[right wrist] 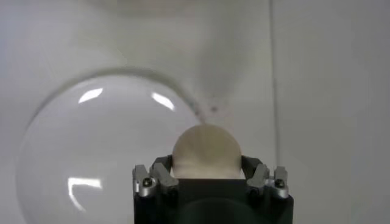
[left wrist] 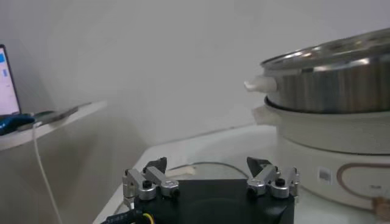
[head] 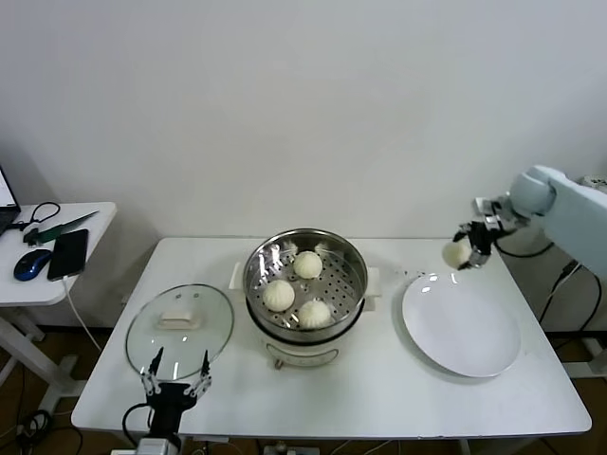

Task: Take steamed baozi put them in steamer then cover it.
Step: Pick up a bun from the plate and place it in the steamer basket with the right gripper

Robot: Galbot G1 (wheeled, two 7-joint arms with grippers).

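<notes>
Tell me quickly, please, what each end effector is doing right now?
Left end effector: open, empty, by the cover.
Right end effector: shut on a baozi.

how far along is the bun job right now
Done: three baozi sit on the steamer tray. In hand: the right tool grips the fourth baozi above the emptied plate. Left: drop it in, then fit the glass cover, lying beside the steamer near the open left tool.

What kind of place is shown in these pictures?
Probably a lab or office room set up for a cooking test, not a real kitchen: a plain white table against a bare wall, a round shiny steel steamer, and a side desk with a blue computer mouse.
</notes>
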